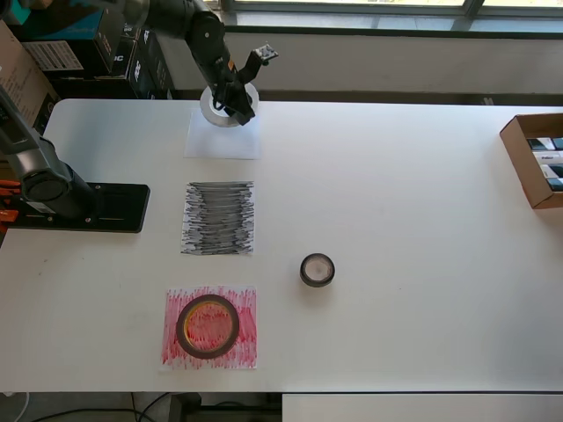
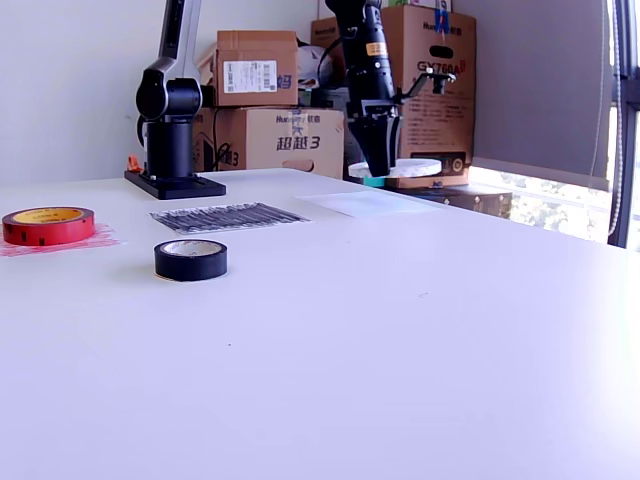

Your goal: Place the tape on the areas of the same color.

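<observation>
My gripper (image 1: pixel 236 109) is shut on the flat white tape ring (image 1: pixel 208 105) and holds it in the air over the far edge of the plain white sheet (image 1: pixel 223 139). In the exterior view the white ring (image 2: pixel 410 168) hangs level above that sheet (image 2: pixel 362 204), with the gripper (image 2: pixel 379 165) gripping its left side. The dark red-brown roll (image 1: pixel 208 325) lies on the red scribbled sheet (image 1: pixel 245 343). The small black roll (image 1: pixel 318 270) rests on bare table, to the right of the black scribbled sheet (image 1: pixel 219 218) and below it in the overhead view.
The arm's black base plate (image 1: pixel 110 207) sits on the table's left side in the overhead view. An open cardboard box (image 1: pixel 524 163) stands at the right edge. Stacked cartons (image 2: pixel 260 95) stand behind the table.
</observation>
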You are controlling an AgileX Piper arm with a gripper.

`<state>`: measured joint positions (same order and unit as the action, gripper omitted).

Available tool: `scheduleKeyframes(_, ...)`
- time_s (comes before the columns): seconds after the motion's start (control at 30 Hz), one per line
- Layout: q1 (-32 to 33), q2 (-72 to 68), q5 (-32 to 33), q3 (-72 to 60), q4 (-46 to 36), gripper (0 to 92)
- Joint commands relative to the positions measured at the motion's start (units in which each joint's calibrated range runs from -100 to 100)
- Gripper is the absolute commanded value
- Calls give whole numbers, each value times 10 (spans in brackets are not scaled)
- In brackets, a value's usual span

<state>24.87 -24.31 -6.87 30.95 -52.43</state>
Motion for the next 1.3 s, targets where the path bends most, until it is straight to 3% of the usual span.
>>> scheduleKeyframes(0.0, -16, 3, -7, 17, -8, 0)
scheduleKeyframes(1.1, -34, -3, -12, 64, 30, 2)
scheduleKeyframes(1.2, -34, -3, -8, 62, 30, 23)
scheduleKeyframes(1.27, -34, -3, -7, 62, 31, 100)
